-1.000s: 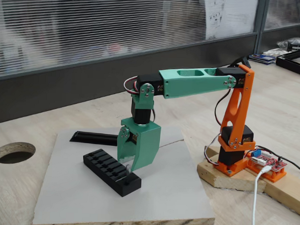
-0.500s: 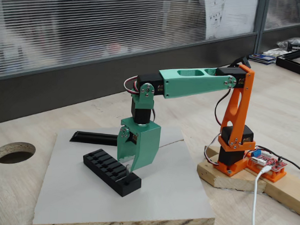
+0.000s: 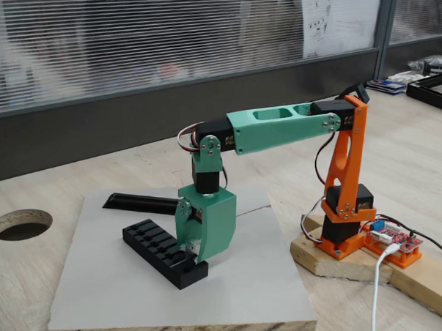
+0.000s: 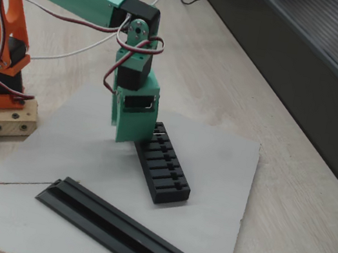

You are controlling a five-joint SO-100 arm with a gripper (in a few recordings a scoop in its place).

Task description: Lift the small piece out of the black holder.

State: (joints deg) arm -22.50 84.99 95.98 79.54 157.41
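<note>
Your black holder (image 3: 164, 252) is a matte block with a row of parallel slots across its top, lying slantwise on the grey board (image 3: 252, 299), and the small piece is too tiny to make out in both fixed views. Your green gripper (image 3: 199, 258) is down over the holder's right-hand end in a fixed view (image 4: 133, 138), fingertips at the slots, and the jaws are part open. The black profile bar (image 4: 116, 230) lies well apart from the holder, with bare board along the holder's far side.
</note>
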